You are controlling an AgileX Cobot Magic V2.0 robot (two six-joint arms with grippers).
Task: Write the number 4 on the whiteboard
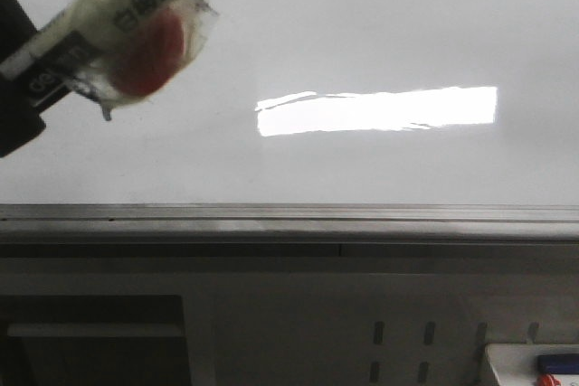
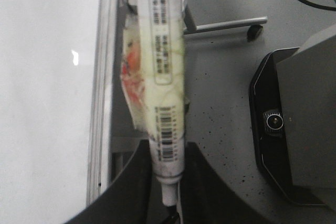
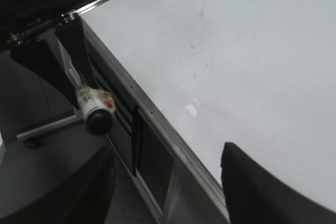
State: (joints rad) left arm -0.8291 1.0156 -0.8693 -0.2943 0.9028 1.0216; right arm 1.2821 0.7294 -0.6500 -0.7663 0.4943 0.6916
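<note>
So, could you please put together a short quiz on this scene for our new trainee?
1. True or false: a 4 is already drawn on the whiteboard.
2. Fill in: the right tool is ___ and holds nothing.
3. Which side grips the marker? A) the robot's left B) the robot's right C) neither

Key:
1. False. Only faint smudges show on the board.
2. Open.
3. A. The left tool is closed on it.
</note>
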